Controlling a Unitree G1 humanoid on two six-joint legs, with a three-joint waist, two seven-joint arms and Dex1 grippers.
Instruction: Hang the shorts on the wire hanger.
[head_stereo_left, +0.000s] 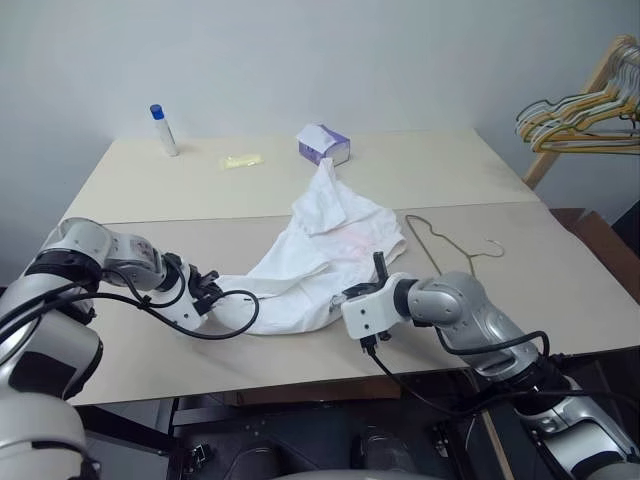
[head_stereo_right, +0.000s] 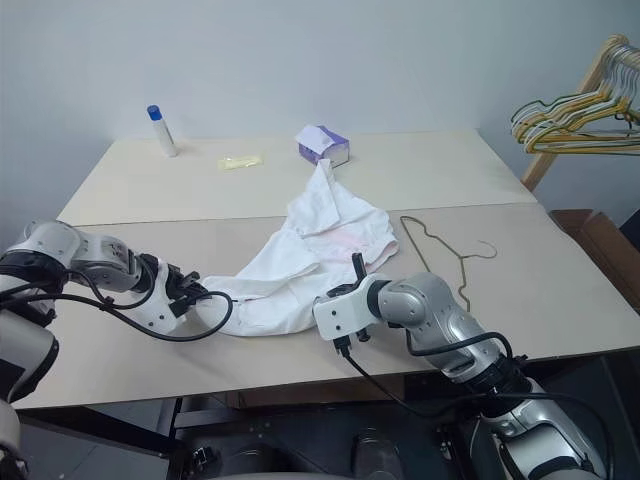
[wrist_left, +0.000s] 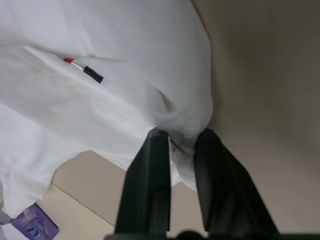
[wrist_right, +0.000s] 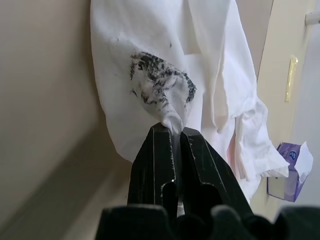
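The white shorts lie crumpled in the middle of the table, one end trailing toward the back. My left gripper is at their left end, shut on a fold of the fabric that bulges between its black fingers. At the front right edge of the cloth, my right gripper is shut on a small pinch of the shorts beside a dark print. The wire hanger lies flat on the table just right of the shorts, hook pointing right, with nothing touching it.
At the back of the beige table stand a purple-white tissue box, a white bottle with a blue cap and a small yellow item. A wooden rack with several hangers stands off the table's right side.
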